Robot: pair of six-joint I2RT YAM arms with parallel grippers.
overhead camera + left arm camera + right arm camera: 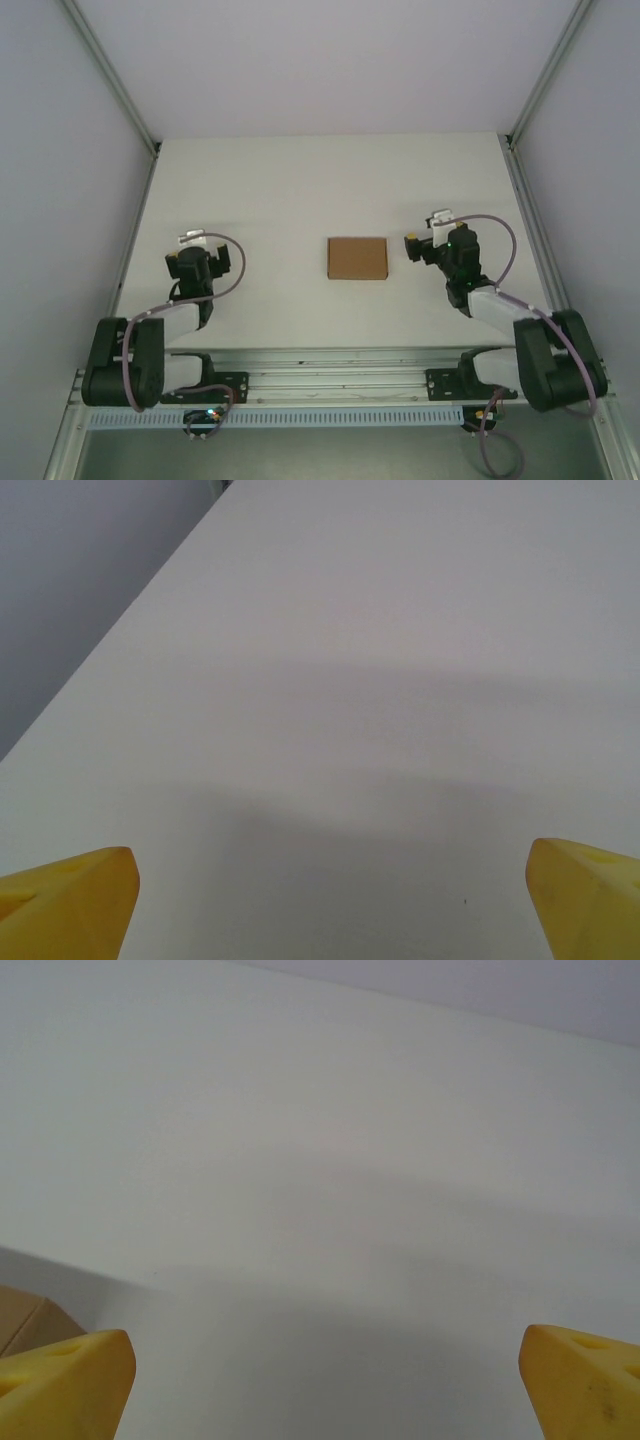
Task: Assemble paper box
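Note:
The paper box is a small shallow brown cardboard rectangle lying flat in the middle of the white table. A corner of the paper box peeks in at the lower left of the right wrist view. My right gripper hovers just to the right of it, apart from it, and its yellow fingertips stand wide apart with bare table between them. My left gripper sits well to the left of the box, its yellow fingertips also spread wide over bare table.
Grey walls with metal corner posts enclose the table on three sides. The arms' bases sit on a metal rail along the near edge. Open tabletop lies behind the box toward the back wall.

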